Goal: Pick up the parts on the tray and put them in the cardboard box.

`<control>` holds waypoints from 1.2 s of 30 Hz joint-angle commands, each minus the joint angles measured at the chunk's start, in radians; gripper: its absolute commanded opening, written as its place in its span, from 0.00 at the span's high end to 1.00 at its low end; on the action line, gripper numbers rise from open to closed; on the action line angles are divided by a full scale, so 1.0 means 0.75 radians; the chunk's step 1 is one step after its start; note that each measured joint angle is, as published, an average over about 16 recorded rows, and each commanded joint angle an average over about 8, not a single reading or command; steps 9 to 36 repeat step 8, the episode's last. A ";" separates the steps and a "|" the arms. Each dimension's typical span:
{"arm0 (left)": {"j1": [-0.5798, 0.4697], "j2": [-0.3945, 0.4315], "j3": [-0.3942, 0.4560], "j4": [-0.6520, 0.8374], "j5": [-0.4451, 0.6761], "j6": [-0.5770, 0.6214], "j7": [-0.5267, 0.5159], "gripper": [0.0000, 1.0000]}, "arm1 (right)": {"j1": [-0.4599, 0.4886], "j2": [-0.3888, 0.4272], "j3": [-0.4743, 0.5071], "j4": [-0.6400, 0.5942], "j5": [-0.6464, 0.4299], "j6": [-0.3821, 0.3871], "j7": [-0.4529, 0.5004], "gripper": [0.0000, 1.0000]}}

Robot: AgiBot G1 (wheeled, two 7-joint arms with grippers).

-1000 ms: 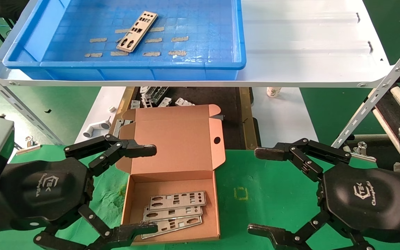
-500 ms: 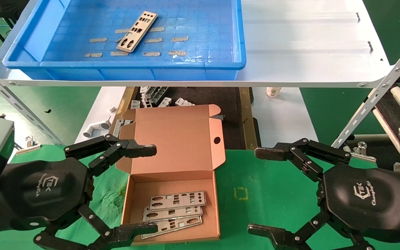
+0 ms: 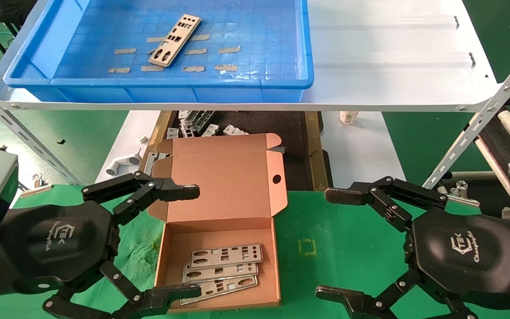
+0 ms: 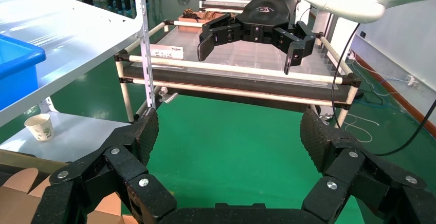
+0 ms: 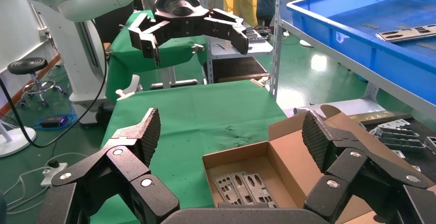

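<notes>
Up on the white shelf board (image 3: 392, 53), well beyond both grippers, sits the bright-blue plastic tray (image 3: 255, 82), its grid-patterned floor dotted with tan tape strips (image 3: 229, 49). One thin silver plate (image 3: 175, 40), punched with slots and round holes, lies slantwise in it. Between the grippers rests the brown corrugated cardboard box (image 3: 219, 195), lid folded back, with three more plates (image 3: 222, 269) overlapping inside. Low over the green cloth (image 3: 326, 248), the left gripper (image 3: 188, 241) flanks the box, jaws spread wide and empty; the right gripper (image 3: 332, 243) faces it likewise, wide and empty.
</notes>
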 commanded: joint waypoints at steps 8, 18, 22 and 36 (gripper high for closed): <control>0.000 0.000 0.000 0.000 0.000 0.000 0.000 0.00 | 0.000 0.000 0.000 0.000 0.000 0.000 0.000 0.00; 0.000 0.000 0.000 0.000 0.000 0.000 0.000 0.00 | 0.000 0.000 0.000 0.000 0.000 0.000 0.000 0.00; 0.000 0.000 0.000 0.000 0.000 0.000 0.000 0.00 | 0.000 0.000 0.000 0.000 0.000 0.000 0.000 0.00; 0.000 0.000 0.000 0.000 0.000 0.000 0.000 0.00 | 0.000 0.000 0.000 0.000 0.000 0.000 0.000 0.00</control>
